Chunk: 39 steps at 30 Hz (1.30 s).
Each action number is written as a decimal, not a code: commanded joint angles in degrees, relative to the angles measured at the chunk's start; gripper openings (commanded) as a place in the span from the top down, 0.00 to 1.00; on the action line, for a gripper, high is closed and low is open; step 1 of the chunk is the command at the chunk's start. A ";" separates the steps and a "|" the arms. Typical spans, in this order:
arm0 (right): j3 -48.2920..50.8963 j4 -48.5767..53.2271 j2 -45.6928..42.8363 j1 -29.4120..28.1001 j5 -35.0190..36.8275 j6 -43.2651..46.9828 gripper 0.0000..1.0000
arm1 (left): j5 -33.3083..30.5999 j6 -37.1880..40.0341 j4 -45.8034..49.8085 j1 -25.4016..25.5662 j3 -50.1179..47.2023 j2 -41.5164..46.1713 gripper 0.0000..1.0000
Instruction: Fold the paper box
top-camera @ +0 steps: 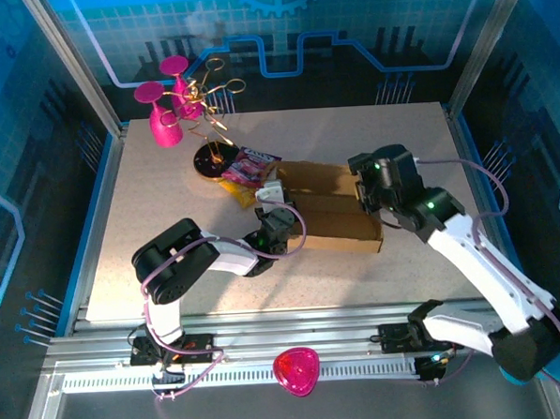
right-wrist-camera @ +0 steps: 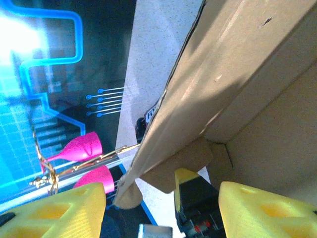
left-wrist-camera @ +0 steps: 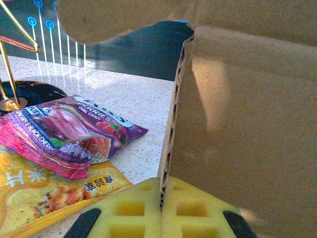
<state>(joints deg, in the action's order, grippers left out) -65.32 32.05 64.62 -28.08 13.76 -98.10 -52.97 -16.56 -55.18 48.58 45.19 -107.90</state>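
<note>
I see the paper box (top-camera: 332, 207) lying partly folded near the middle of the table (top-camera: 148, 207), its walls raised, with a purple snack packet (left-wrist-camera: 69, 131) and a yellow one (left-wrist-camera: 44, 198) just beside its left end. My left gripper (left-wrist-camera: 161, 203) is clamped tight on the upright corrugated edge of the box's left wall. My right gripper (right-wrist-camera: 161, 191) sits at the box's right end with its yellow fingers (right-wrist-camera: 54, 210) well apart, nothing between them.
</note>
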 commanded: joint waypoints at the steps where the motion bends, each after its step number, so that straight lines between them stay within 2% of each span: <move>1: -3.86 2.55 2.86 0.32 2.45 -5.71 0.37 | -1.17 -0.87 3.86 0.38 -0.33 -1.35 1.00; 9: -5.76 -1.81 11.60 3.84 -1.48 -7.19 0.40 | -1.26 -1.41 3.88 0.39 -0.88 -1.00 1.00; 13: -5.74 -1.73 13.55 4.51 -3.98 -7.46 0.48 | -1.22 -1.43 4.10 0.51 -0.80 -0.83 1.00; 18: -3.94 -1.88 13.76 4.83 -4.71 -8.24 0.68 | -1.04 -0.68 4.19 0.55 -0.82 0.06 1.00; 19: -3.54 -2.15 13.55 4.89 -4.48 -8.34 0.72 | -1.00 -0.38 4.16 0.62 -0.80 0.50 0.98; 21: -3.02 -2.41 13.36 5.09 -3.81 -8.36 0.82 | -0.91 0.10 4.11 0.82 -1.28 1.78 0.88; 28: -0.82 -6.00 12.90 6.20 -2.19 -8.60 1.00 | 0.44 0.03 5.15 1.60 -4.85 9.25 0.75; 33: -0.13 -7.06 12.16 6.02 -1.27 -8.39 1.00 | 2.40 -4.74 9.56 2.20 -7.23 14.93 0.54; 36: 1.49 -8.25 11.61 5.93 -1.61 -8.89 1.00 | 5.39 -13.14 18.82 2.56 -8.09 21.61 0.48; 39: 2.69 -9.05 11.04 5.68 -1.84 -9.13 1.00 | 7.83 -25.04 36.27 2.58 -7.75 31.64 0.45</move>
<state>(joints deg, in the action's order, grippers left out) -64.23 22.79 76.73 -22.74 10.07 -106.74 -47.97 -28.97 -34.33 50.83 37.39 -83.77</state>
